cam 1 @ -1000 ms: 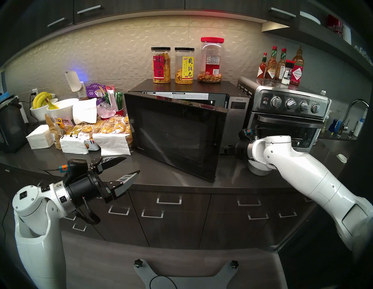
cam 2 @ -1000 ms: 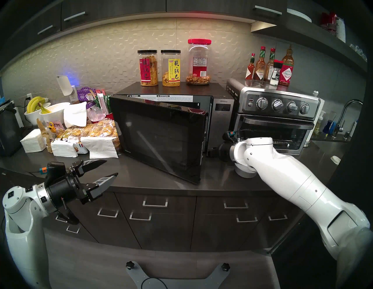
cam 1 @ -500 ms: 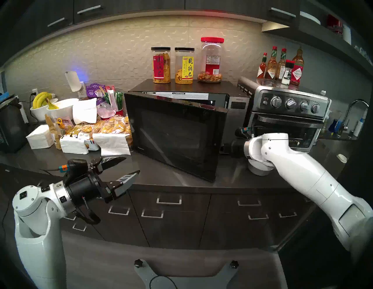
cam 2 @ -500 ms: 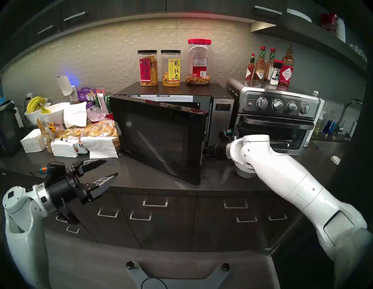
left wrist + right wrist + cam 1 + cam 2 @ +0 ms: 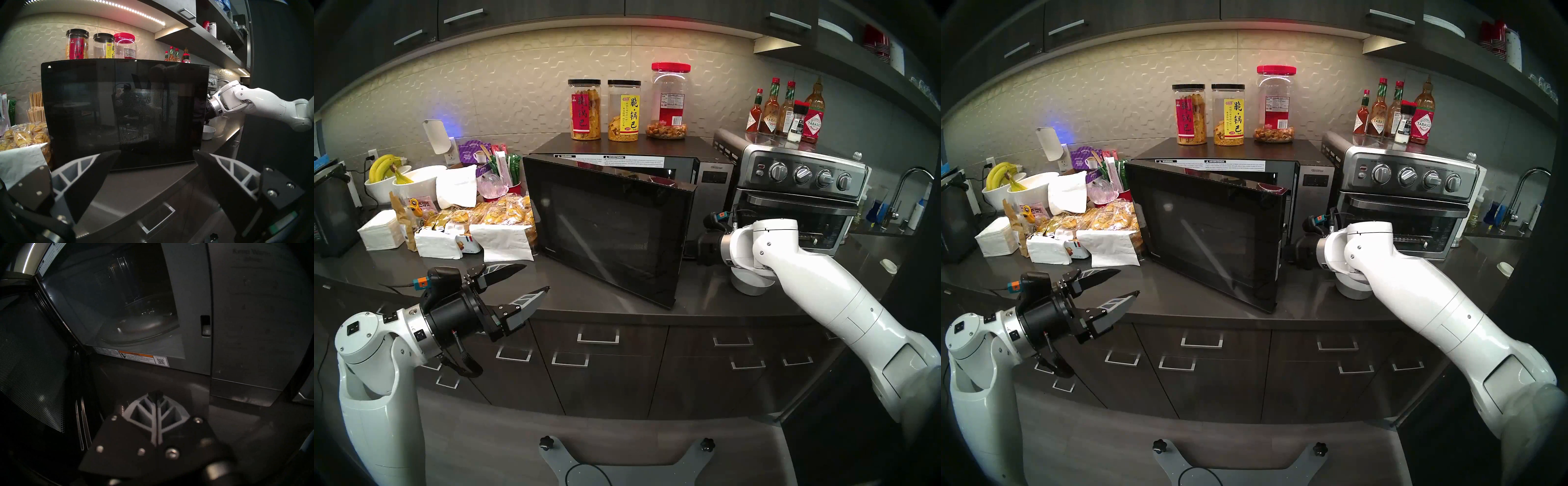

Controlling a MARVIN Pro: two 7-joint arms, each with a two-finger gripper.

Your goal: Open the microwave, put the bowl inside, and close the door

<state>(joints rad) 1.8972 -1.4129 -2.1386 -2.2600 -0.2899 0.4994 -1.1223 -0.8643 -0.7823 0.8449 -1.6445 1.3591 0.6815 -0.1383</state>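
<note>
My right arm (image 5: 795, 268) has slid a little further left over the last second, bringing my right gripper (image 5: 155, 394) in behind the free edge of the door (image 5: 605, 224), which has swung a touch wider. I judge that the opening step is nearly done but not finished: the door stands only partly ajar, so the gap into the microwave (image 5: 711, 176) looks narrow for carrying anything in. My right fingers are pressed together, holding nothing, pointing at the sill below the turntable (image 5: 144, 327). The bowl (image 5: 751, 285) sits on the counter (image 5: 704, 298) right under my right wrist, well behind those fingertips, so I'd have to pull back to reach it. My left gripper (image 5: 531, 281) hangs with fingers spread apart and empty, off the door's hinge side.
</note>
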